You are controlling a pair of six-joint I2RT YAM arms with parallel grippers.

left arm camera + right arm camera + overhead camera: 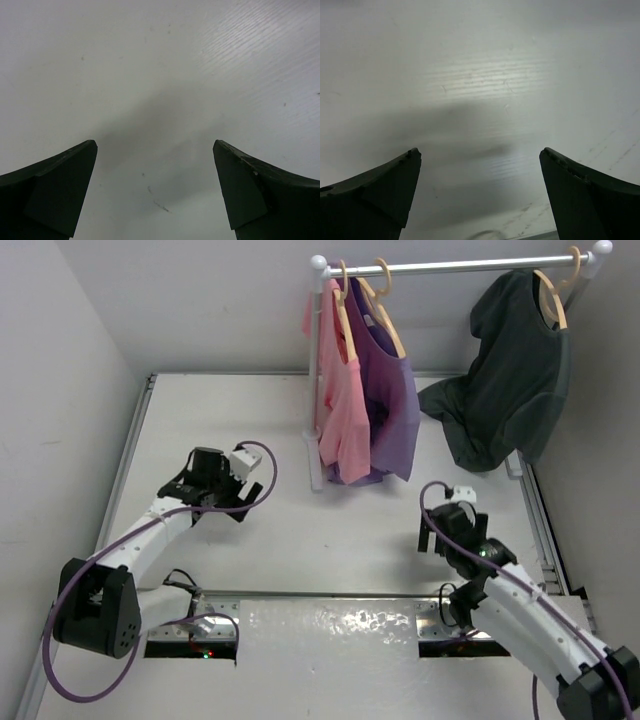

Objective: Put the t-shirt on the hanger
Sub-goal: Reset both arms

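The left claw [155, 147] and right claw [480, 152] have their jaws spread wide over bare table [330, 540], with nothing between the fingers or just ahead. Farther ahead and right of the left claw, the post [315, 390], pink shirt [340, 410] and t-shirt [390, 410] hang low. Ahead of the right claw the grey shirt [510, 380] drapes from the rail [450, 265], with a gap between it and the t-shirt.

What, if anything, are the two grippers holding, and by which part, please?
Nothing is held. The left gripper and the right gripper both stand open above the table; the purple t-shirt hangs on its hanger.
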